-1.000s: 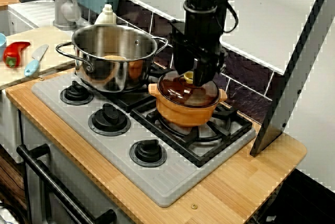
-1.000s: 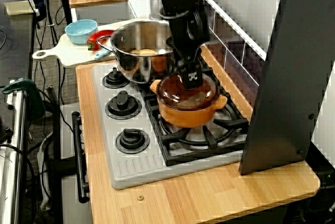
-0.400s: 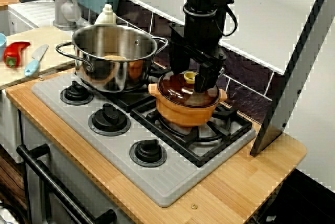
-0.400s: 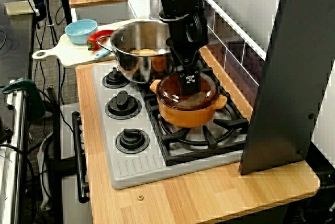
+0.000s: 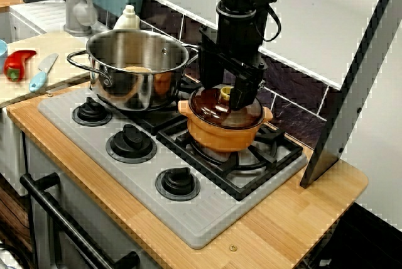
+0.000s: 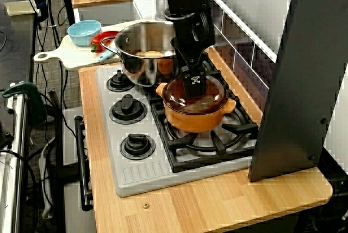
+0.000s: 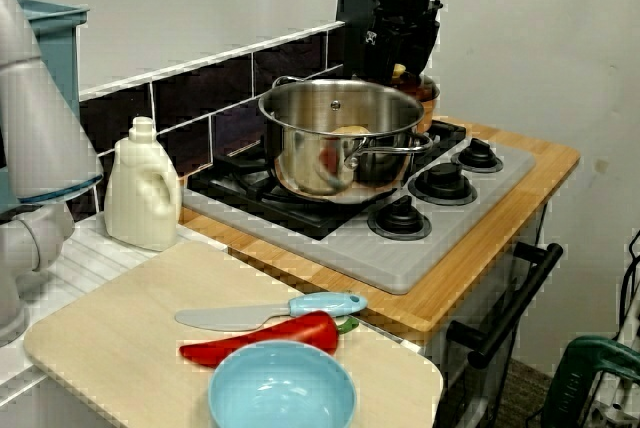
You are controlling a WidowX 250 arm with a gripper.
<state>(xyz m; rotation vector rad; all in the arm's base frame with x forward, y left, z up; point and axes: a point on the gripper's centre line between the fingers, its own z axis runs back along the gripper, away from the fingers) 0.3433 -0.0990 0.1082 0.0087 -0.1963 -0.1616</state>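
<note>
Orange casserole pot [image 5: 221, 138] sits on the right-hand grate of the hob [image 5: 207, 215], with its dark glass lid [image 5: 213, 112] seated flat on the rim.

Gripper [image 5: 225, 90]: jaws apart, one finger on each side of the lid's yellow knob [image 5: 223, 95], nothing held. In one view the knob shows partly, beside a finger; whether a pad brushes it, cannot tell.

Change over the last second: the gripper was pressed low over the knob and has since opened slightly wider. The lid rests on the pot.

Steel stockpot [image 5: 135, 71] stands just beside, on the left grate. Well apart, on the cutting board [image 7: 110, 333]: red pepper [image 7: 265, 338], blue-handled knife [image 7: 270, 312], blue bowl [image 7: 282, 390].
</note>
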